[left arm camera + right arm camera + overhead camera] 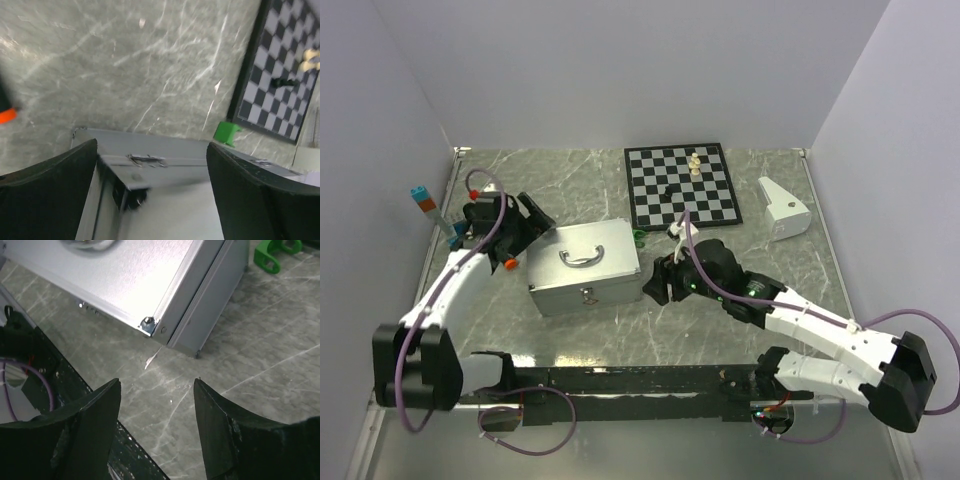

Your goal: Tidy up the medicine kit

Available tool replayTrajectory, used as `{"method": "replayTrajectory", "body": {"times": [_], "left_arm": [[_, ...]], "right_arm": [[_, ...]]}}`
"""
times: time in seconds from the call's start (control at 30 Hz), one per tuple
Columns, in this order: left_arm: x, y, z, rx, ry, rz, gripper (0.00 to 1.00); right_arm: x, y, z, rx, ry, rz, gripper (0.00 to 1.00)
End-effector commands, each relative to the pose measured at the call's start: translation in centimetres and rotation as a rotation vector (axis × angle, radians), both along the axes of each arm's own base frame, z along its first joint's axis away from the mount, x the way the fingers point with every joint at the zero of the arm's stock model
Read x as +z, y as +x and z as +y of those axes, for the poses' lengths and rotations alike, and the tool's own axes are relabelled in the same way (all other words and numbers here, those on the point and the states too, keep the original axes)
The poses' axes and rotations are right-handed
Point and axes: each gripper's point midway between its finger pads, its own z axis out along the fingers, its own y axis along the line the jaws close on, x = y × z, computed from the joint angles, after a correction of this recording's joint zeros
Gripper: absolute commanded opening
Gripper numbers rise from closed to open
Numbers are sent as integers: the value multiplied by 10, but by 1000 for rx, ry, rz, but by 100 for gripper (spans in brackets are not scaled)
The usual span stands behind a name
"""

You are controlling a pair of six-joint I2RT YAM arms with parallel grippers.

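Here the closed silver case (585, 267) is sitting mid-desk, just left of the chessboard (681, 186), while the left tool (505, 235) and right tool (655, 284), the left gaping wide, the right partly open, both empty, are flanking it, so squaring each to an end wall is looking wise.

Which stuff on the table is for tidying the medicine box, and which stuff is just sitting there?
For the job:
- silver case, closed, with a handle on its lid
- left gripper, beside the case
- right gripper, at the case's other end

Just lying about:
- chessboard with a few pieces
- white wedge-shaped block
- small green plastic piece to the right of the case
- coloured block stack
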Motion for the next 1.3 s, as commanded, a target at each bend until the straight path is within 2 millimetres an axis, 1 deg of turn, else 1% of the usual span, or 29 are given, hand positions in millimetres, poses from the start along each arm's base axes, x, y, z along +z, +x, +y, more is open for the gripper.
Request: {"method": "replayTrajectory", "body": {"times": [0.0,0.07,0.2,0.4,0.43,0.53,0.6,0.63,0.67,0.77,0.9,0.93,1.07,1.17,1.23,1.27], "left_arm": [[2,12,-29,-119,-103,-26,91],[-5,4,-36,-124,-121,-34,88],[-7,-8,-48,-136,-142,-56,85],[-3,-32,-66,-152,-163,-93,84],[-5,-37,-66,-144,-158,-90,84],[-8,-45,-55,-86,-146,-103,85],[-10,-49,-50,-67,-136,-103,86],[-8,-50,-49,-63,-134,-109,86],[-7,-50,-49,-62,-131,-113,86],[-4,-50,-46,-58,-117,-118,88],[1,-46,-45,-54,-103,-126,89],[2,-45,-45,-54,-99,-126,89],[4,-40,-44,-55,-82,-120,89],[7,-37,-44,-59,-74,-117,90],[11,-35,-36,-29,-46,-122,91],[16,-35,-33,-24,-33,-131,92]], "right_arm": [[-7,-11,-5,20,-2,-23,68],[-11,-19,-2,54,33,-15,69],[-10,-29,13,118,122,-4,69],[-12,-27,34,126,129,0,73],[-12,-25,36,120,122,-3,73],[-10,-26,38,119,113,-5,73],[-16,-24,36,92,89,15,73],[-16,-20,36,72,84,16,73],[-24,-16,29,38,44,35,72],[-22,1,24,-9,18,20,71],[-13,38,12,-77,8,24,70],[-11,51,7,-100,8,25,70],[-1,83,6,-99,-18,-1,70],[-1,93,8,-79,-66,-11,71],[0,90,4,-76,-89,-14,71],[3,86,0,-79,-90,-24,71]]}}
